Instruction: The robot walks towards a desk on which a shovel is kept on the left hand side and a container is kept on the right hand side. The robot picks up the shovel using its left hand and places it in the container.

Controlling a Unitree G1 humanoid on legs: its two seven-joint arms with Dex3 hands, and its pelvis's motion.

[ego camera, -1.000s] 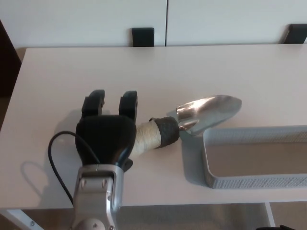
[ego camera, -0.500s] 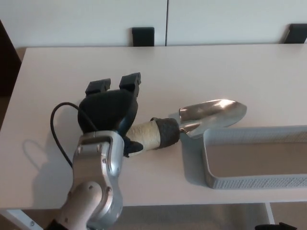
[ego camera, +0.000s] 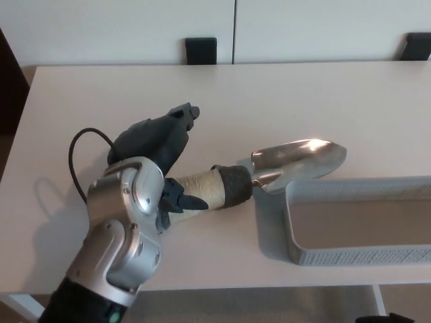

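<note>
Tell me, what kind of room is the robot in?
Probably an office or lab: a plain white desk against pale wall panels, holding a grey mesh tray and a small shovel by the robot's left hand.

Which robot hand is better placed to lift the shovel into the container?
Left. The left robot hand is at the shovel handle, beside the container; the right one is not in view.

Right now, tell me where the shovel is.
In the head view, the shovel lies mid-desk, its blade just behind the container's back-left corner and its handle beside the left robot hand.
</note>
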